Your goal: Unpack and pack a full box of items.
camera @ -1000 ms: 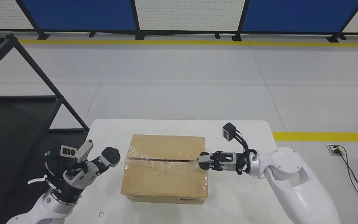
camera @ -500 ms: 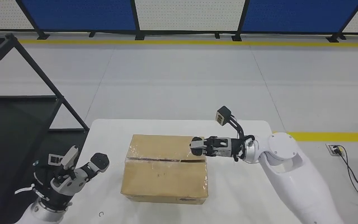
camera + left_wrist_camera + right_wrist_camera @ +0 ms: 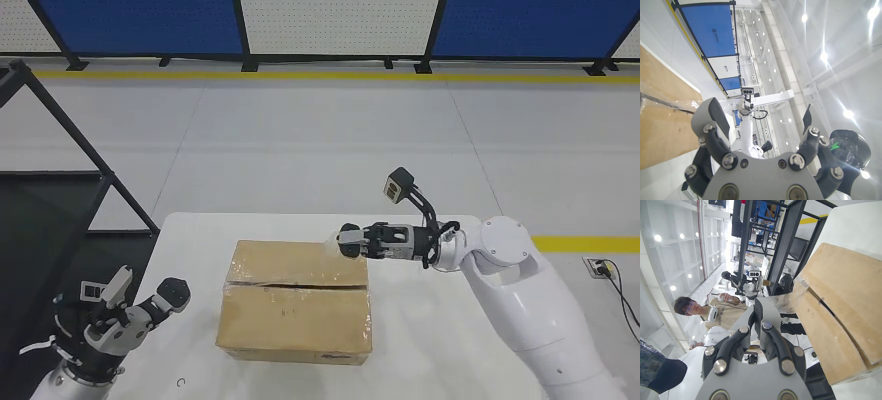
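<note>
A brown cardboard box (image 3: pixel 295 300) stands in the middle of the white table (image 3: pixel 430 340), its top flaps closed along a centre seam. My right gripper (image 3: pixel 345 240) hovers above the seam at the box's right side. In the right wrist view it (image 3: pixel 756 303) is shut on a strip of clear tape (image 3: pixel 789 298) that stretches from the seam end of the box (image 3: pixel 844 306) to its fingertips. My left gripper (image 3: pixel 170 295) hangs left of the box, apart from it. In the left wrist view its (image 3: pixel 761 111) fingers are open with nothing between them, and the box (image 3: pixel 662 117) lies to one side.
A black metal rack (image 3: pixel 60 180) stands off the table's left side. A small ring-shaped item (image 3: pixel 180 382) lies near the table's front left edge. Bare tabletop lies to the right of the box and behind it.
My right gripper has risen from the seam at the box's right side, pulling the tape along. My left arm has drawn away from the box, leftward.
</note>
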